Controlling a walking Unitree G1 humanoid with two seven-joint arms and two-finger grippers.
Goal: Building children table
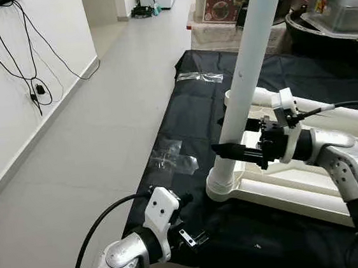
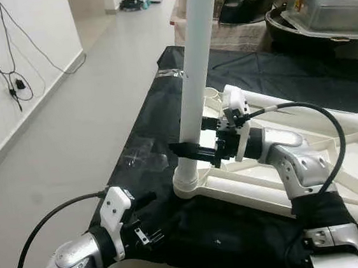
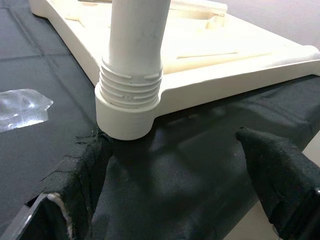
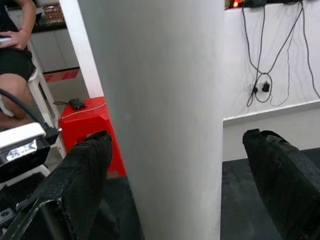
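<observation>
Straddling table leg (image 1: 248,62), right pincer (image 1: 232,149) open

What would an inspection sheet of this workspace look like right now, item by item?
Surface: black cloth spread over a table on a pale tiled floor.
Job's things: white table top lies upside down on the cloth; one white leg stands upright in its corner socket.
Clutter: clear plastic wrap on the cloth, more near its far edge.
Grippers: right end effector open, fingers either side of the leg; left end effector open, low near the cloth edge, facing the socket.
Cables: black cables run from both wrists; more hang on the white wall.
Surroundings: storage bins and boxes beyond the cloth; red stool; a seated person.
</observation>
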